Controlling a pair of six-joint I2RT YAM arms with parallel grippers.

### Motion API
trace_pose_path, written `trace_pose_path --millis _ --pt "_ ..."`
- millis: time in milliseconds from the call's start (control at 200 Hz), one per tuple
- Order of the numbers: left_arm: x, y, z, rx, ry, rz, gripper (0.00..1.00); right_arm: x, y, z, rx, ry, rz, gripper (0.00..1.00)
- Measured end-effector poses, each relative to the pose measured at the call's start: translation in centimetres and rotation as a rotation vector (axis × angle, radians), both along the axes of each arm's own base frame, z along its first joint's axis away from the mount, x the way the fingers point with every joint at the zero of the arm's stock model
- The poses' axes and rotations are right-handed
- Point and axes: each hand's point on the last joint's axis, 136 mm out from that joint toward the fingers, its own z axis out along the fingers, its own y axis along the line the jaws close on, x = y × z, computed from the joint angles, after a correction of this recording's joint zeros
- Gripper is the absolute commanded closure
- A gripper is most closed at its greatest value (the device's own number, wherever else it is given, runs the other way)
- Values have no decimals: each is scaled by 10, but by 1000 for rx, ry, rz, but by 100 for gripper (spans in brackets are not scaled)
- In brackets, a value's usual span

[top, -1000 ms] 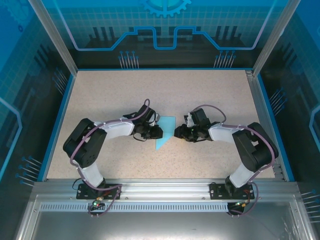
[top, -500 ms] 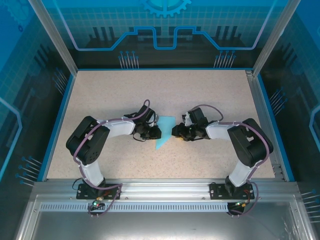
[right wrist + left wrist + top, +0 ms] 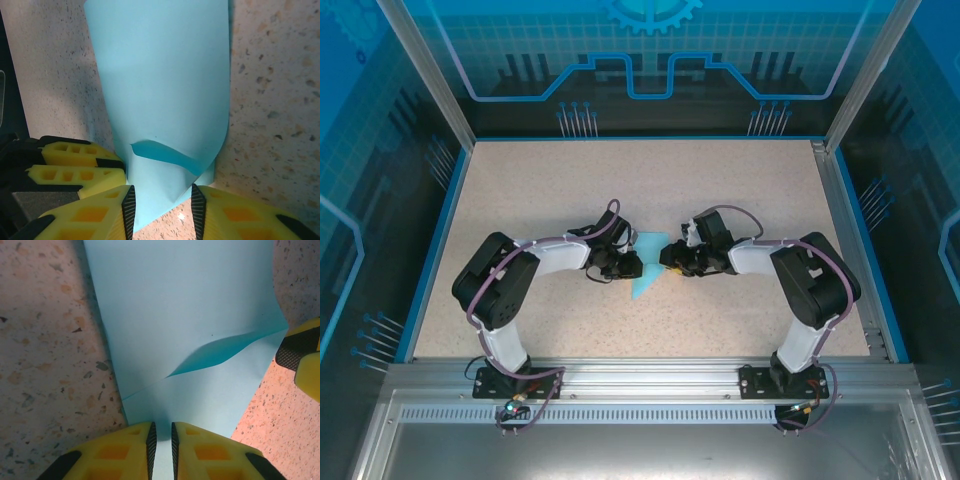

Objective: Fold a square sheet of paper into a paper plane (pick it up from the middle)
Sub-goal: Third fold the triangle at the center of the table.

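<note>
At mid-table, from above: light-blue paper sheet (image 3: 645,272) lying partly folded on the speckled table (image 3: 740,190), with left gripper (image 3: 632,265) and right gripper (image 3: 667,260) meeting it from either side. Left wrist: jaws pinched nearly together on the sheet's near edge, a raised fold just ahead. Right wrist: jaws standing apart, straddling the sheet's near end, not clamping it.

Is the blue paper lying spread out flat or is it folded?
Folded over, not spread: the light-blue paper has a lifted flap with a shadowed edge across its middle.
</note>
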Motion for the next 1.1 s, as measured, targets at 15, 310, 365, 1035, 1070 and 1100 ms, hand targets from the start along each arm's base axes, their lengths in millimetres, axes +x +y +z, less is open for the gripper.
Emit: trace_pose_path --millis 15,310,365,1035,1070,1100 --pt "0 0 0 0 0 0 79 0 0 0 1 0 -1 62" --pt "0 0 0 0 0 0 79 4 2 2 13 -6 -12 61" --pt "0 0 0 0 0 0 79 7 3 1 17 -6 -17 60" --pt "0 2 37 -39 -80 9 52 23 9 3 85 -19 30 70" --pt "1 1 45 -52 -100 11 51 22 10 3 88 -21 37 70" --pt "2 1 51 -61 -114 11 51 22 10 4 90 -21 40 70"
